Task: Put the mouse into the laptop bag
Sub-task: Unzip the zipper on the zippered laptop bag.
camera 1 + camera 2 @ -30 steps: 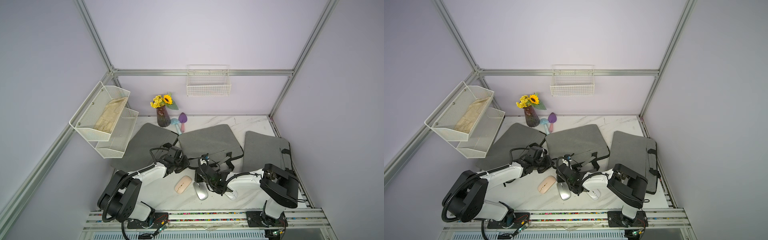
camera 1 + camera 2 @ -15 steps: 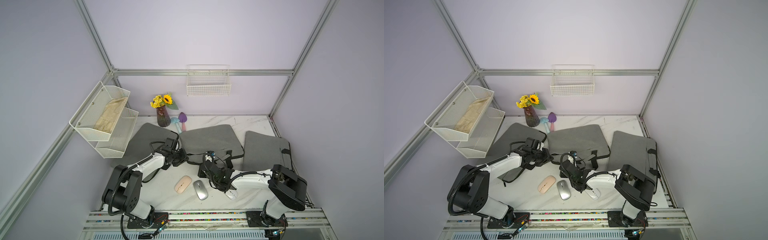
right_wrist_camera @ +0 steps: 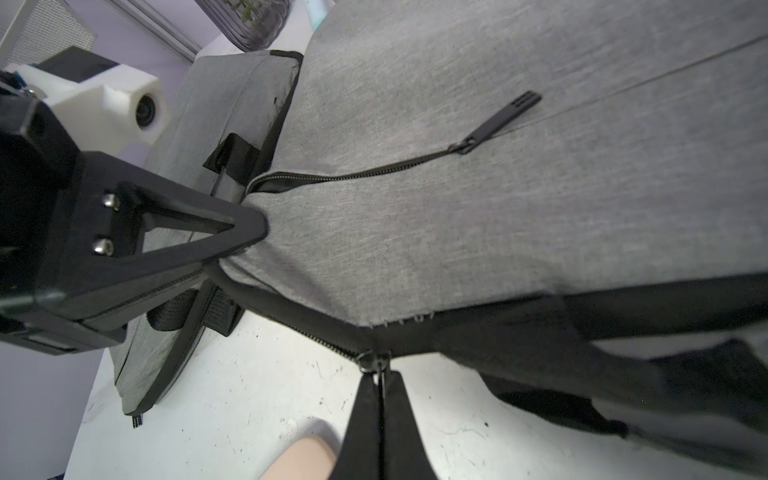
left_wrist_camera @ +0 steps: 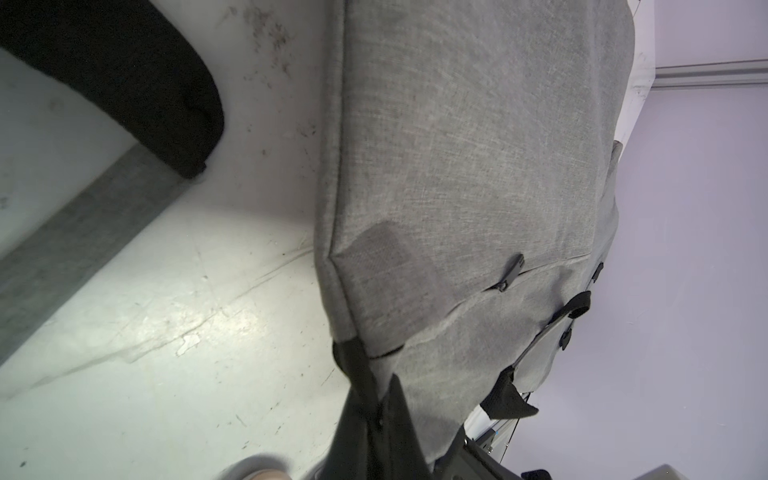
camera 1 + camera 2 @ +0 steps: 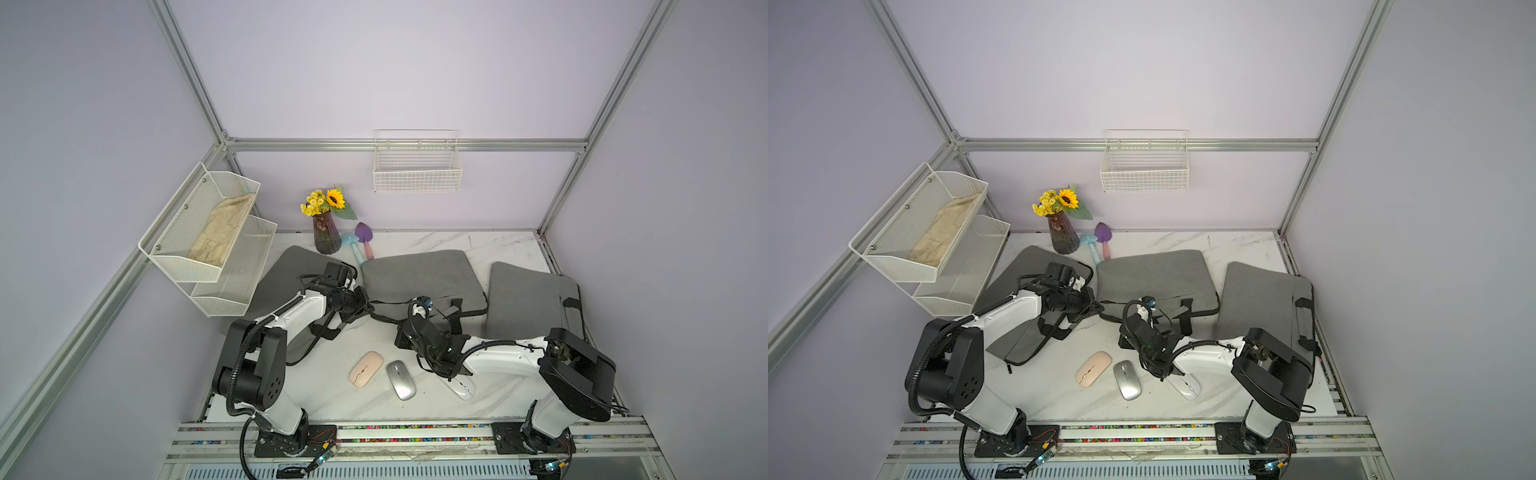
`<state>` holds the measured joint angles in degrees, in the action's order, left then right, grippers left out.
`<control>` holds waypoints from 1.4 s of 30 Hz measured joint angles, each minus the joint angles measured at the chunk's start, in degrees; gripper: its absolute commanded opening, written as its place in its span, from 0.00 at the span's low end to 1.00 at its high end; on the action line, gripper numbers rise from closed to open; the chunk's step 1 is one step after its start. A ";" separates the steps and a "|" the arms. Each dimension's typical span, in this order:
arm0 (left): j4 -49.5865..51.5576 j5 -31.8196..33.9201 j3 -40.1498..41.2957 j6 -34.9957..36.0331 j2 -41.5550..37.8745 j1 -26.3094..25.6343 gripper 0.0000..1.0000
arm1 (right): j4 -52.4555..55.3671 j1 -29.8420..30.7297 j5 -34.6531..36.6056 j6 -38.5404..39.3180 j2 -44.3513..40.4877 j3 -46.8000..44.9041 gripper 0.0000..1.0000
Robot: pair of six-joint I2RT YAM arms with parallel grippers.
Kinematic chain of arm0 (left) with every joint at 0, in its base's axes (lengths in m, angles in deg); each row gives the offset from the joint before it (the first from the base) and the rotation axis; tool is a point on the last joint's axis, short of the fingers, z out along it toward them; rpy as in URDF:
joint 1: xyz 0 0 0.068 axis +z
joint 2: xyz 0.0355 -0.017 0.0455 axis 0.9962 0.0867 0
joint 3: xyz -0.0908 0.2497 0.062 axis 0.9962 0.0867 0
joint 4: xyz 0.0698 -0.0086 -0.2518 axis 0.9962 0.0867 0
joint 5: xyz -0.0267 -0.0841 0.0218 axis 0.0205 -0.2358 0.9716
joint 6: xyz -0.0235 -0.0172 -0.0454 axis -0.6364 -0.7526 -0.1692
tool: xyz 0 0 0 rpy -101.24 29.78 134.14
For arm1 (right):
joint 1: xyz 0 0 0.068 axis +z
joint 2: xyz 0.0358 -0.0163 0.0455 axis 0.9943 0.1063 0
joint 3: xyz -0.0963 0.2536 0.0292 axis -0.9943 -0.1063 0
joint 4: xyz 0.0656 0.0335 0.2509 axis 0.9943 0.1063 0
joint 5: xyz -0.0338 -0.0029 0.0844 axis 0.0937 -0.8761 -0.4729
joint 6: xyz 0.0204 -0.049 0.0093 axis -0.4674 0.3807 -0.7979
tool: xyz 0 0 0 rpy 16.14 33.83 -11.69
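Table (image 5: 324,390): marble top, with three grey bags across the back and three mice up front.
Middle laptop bag (image 5: 419,274): in the centre, and I've got its near edge lifted with both grippers.
Left bag (image 5: 286,270): under my left arm, with its corner close to the middle bag's.
Right bag (image 5: 528,299): apart to the side, with my right arm's elbow in front of it.
Wire shelf (image 5: 208,245): on the side wall, clear of my reach.
Vase (image 5: 326,237): sunflowers, at the back wall behind the bags.
Left gripper (image 3: 257,220): fingers pinched tight on the middle bag's near corner.
Right gripper (image 3: 380,374): fingers pressed together, nipping the zipper pull (image 3: 370,359) on the bag's front edge.
Pink mouse (image 5: 365,369): out on the table in front of the bag, nothing on it.
Silver mouse (image 5: 401,379): just beside the pink one, also free.
White mouse (image 5: 461,386): partly tucked under my right forearm, which is in the way there.
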<state>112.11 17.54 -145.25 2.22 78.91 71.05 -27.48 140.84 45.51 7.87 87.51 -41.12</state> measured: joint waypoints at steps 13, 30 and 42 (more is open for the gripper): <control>-9.75 11.47 3.23 -2.21 -9.79 3.23 1.00 | 9.05 -0.59 -0.96 9.44 7.37 14.29 0.00; -14.64 17.92 12.17 -12.59 -14.47 -11.61 1.00 | 15.67 -0.59 -1.18 10.71 5.79 18.82 0.00; -7.69 22.73 15.47 -20.44 -25.11 -11.87 1.00 | 15.63 -0.70 -0.11 10.71 5.14 18.73 0.00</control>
<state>104.42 40.27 -129.78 -18.22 53.80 59.18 -11.85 140.14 45.40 18.58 92.65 -22.39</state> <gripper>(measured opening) 0.997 0.054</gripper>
